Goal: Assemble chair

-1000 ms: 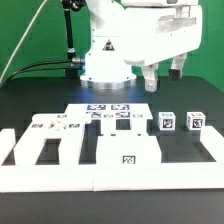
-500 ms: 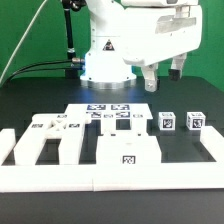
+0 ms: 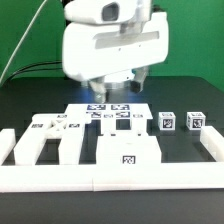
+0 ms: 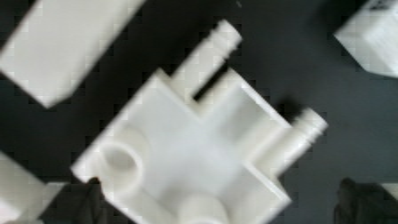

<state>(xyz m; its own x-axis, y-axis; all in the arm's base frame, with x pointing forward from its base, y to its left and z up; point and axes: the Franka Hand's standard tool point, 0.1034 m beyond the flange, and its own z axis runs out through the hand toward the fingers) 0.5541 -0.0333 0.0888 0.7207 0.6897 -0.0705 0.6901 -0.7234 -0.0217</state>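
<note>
Honestly, I judge this build to be at its very start. From the exterior view, every piece I can make out lies loose on the table (image 3: pixel 25 100). The slotted panel (image 3: pixel 48 132) sits flat toward the exterior view's left. The tagged block (image 3: pixel 128 152) lies in the middle, just beside the border wall (image 3: pixel 110 180). The two small cubes (image 3: pixel 168 122) stand side by side toward the exterior view's right, apart from each other and from everything else. I see no peg seated in any slot and no two pieces joined. The marker board (image 3: pixel 108 108) lies flat between the panel and the cubes.

The gripper (image 3: pixel 118 84) hangs over the far side of the layout, above the marker board area. Its jaws are spread wide, with nothing clamped between them as far as I can see. In the wrist view the gripper (image 4: pixel 221 203) looks down on a pegged part (image 4: pixel 192 135), a flat white piece with short pegs along one edge and a round hole near a corner. That picture is blurred, and I cannot tell whether the fingertips (image 4: pixel 80 200) touch the piece or hang above it.

So, by my reckoning, all the joining is left to do: a first part has to be picked up, then every panel, block and cube fitted in turn.
</note>
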